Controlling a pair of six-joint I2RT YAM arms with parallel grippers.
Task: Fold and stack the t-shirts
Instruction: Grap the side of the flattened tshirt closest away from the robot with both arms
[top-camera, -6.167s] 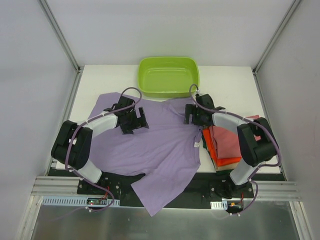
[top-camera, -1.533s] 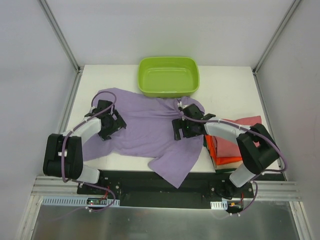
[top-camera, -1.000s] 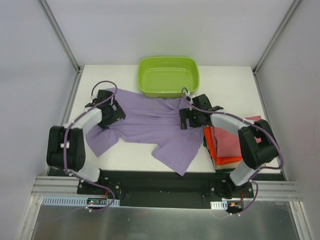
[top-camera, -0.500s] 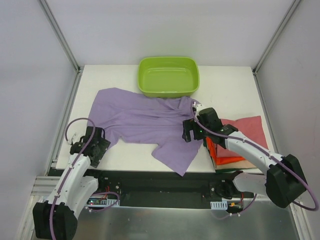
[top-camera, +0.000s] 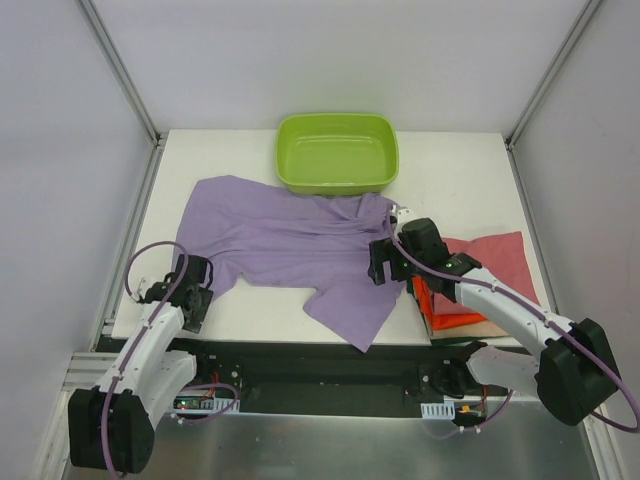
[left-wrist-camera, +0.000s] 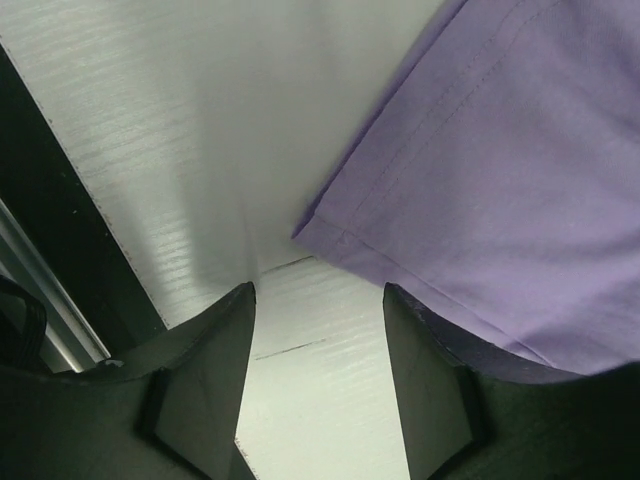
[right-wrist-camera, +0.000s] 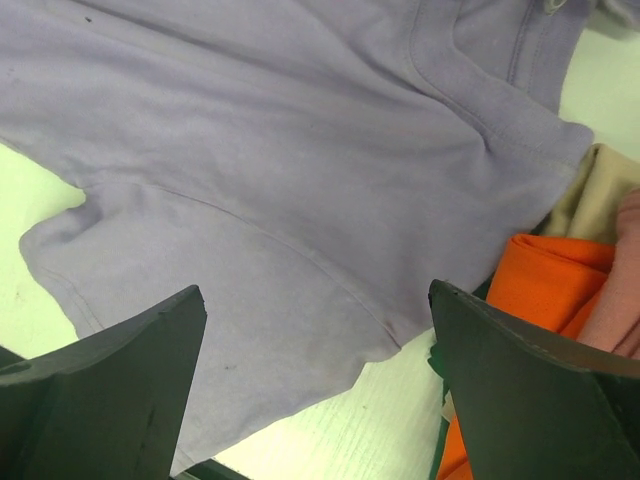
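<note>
The lilac t-shirt lies rumpled and unfolded across the middle of the white table, one flap reaching the front edge. A stack of folded t-shirts sits at the right: rose-red on top, orange below. My left gripper is low at the lilac shirt's near-left corner. That gripper is part-way open over bare table, its right finger at the cloth's edge. My right gripper hovers wide open over the lilac shirt, beside the orange shirt.
A lime-green tub stands at the back centre, touching the lilac shirt's far edge. The black front rail runs just on the near side of my left gripper. Grey enclosure walls close in both sides.
The left arm pulled back from the shirt's middle to its near-left corner, and its jaws narrowed. The right arm shifted slightly toward the front. The shirt lies flatter at the far left.
</note>
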